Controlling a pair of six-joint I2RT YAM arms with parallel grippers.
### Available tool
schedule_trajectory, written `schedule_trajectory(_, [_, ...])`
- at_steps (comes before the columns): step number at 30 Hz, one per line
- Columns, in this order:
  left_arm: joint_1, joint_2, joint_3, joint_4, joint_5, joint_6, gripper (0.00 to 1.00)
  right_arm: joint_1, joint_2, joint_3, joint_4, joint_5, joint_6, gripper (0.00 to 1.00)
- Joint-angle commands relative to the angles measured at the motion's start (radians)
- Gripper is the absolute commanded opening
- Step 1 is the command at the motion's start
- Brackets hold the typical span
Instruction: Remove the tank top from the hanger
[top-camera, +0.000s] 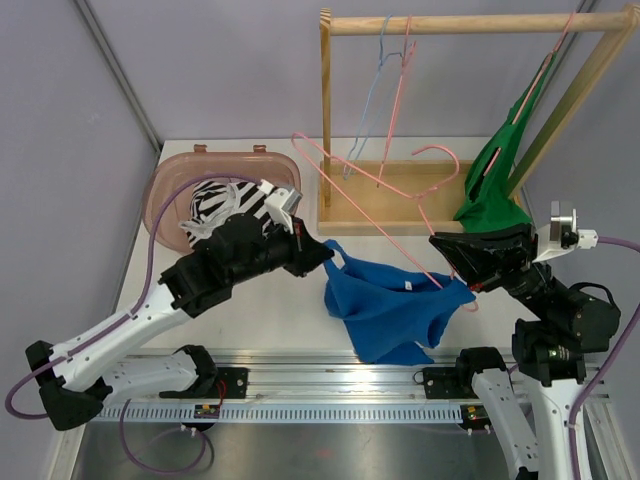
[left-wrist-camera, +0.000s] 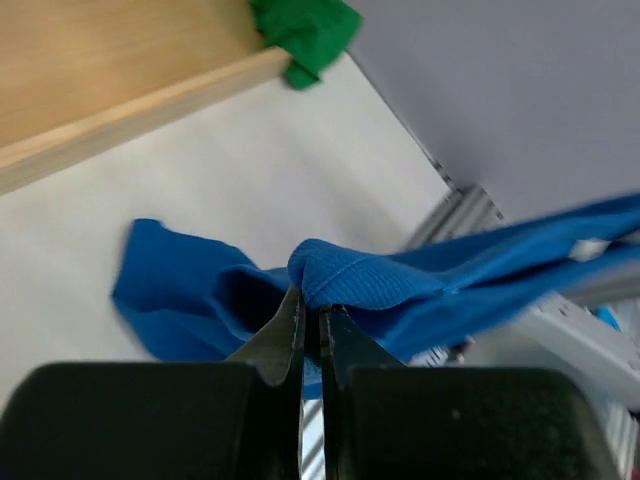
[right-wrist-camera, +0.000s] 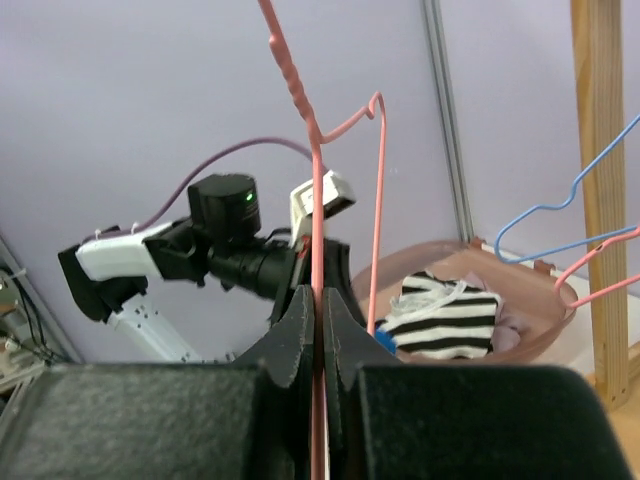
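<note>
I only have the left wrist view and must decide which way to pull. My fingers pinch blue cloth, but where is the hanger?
Observer: The right gripper is shut on the pink hanger, which is tilted above the table.
Operator: Is the top free of it?
Observer: Not yet, it seems. The blue tank top stretches from the left gripper to the hanger's lower end by the right gripper.
Operator: Anything behind my arm?
Observer: A pink basket holding a striped garment.
</note>
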Motion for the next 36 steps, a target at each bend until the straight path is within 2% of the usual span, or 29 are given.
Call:
schedule_trajectory(1, [-0.089,0.012,0.002,0.153,0.123,0.056,0.0,0.001,-0.002,-0.071,0.342,0.114,0.143,0.0])
schedule_trajectory(4, [-0.148,0.064,0.018,0.136,0.139,0.113,0.0,0.001,0.016,-0.097,0.407,0.155,0.163,0.0])
schedule_trajectory(7, [-0.162,0.09,0.005,0.098,0.012,0.099,0.0,0.001,0.029,-0.095,0.382,0.203,0.125,0.0])
schedule_trajectory(8, [-0.163,0.095,0.001,0.078,-0.098,0.075,0.0,0.001,0.024,-0.092,0.356,0.227,0.105,0.0])
schedule_trajectory(10, [-0.162,0.115,-0.005,0.038,-0.169,0.058,0.0,0.001,0.016,-0.105,0.334,0.309,0.059,0.0])
schedule_trajectory(12, [-0.163,0.119,-0.021,0.044,-0.18,0.042,0.0,0.001,0.001,-0.15,0.399,0.376,0.06,0.0])
schedule_trajectory(13, [-0.162,0.112,-0.048,0.071,-0.18,0.035,0.0,0.001,-0.007,-0.234,0.543,0.399,0.094,0.0])
schedule_trajectory(16, [-0.163,0.099,-0.082,0.099,-0.176,0.008,0.0,0.001,-0.014,-0.377,0.783,0.506,0.132,0.0])
schedule_trajectory(19, [-0.162,0.096,-0.102,0.128,-0.136,0.001,0.0,0.001,0.006,-0.416,0.85,0.53,0.122,0.0])
schedule_trajectory(21, [-0.163,0.099,-0.128,0.165,-0.078,0.01,0.0,0.001,0.025,-0.408,0.835,0.527,0.114,0.0])
schedule_trajectory(23, [-0.168,0.108,-0.137,0.182,-0.084,0.004,0.0,0.001,0.039,-0.395,0.824,0.528,0.097,0.0])
schedule_trajectory(27, [-0.169,0.157,-0.114,0.084,-0.197,-0.002,0.0,0.001,0.02,-0.314,0.659,0.524,0.022,0.0])
schedule_trajectory(30, [-0.169,0.173,-0.12,0.013,-0.279,-0.016,0.0,0.001,-0.019,-0.199,0.324,0.534,-0.087,0.0])
schedule_trajectory(34, [-0.169,0.155,-0.148,0.012,-0.289,-0.018,0.08,0.001,-0.134,-0.135,0.044,0.574,-0.196,0.0])
schedule_trajectory(35, [-0.169,0.15,-0.15,0.007,-0.294,-0.018,0.15,0.001,-0.152,-0.122,-0.012,0.585,-0.214,0.0])
schedule_trajectory(36, [-0.169,0.144,-0.15,-0.014,-0.303,-0.016,0.2,0.001,-0.163,-0.074,-0.153,0.62,-0.255,0.0])
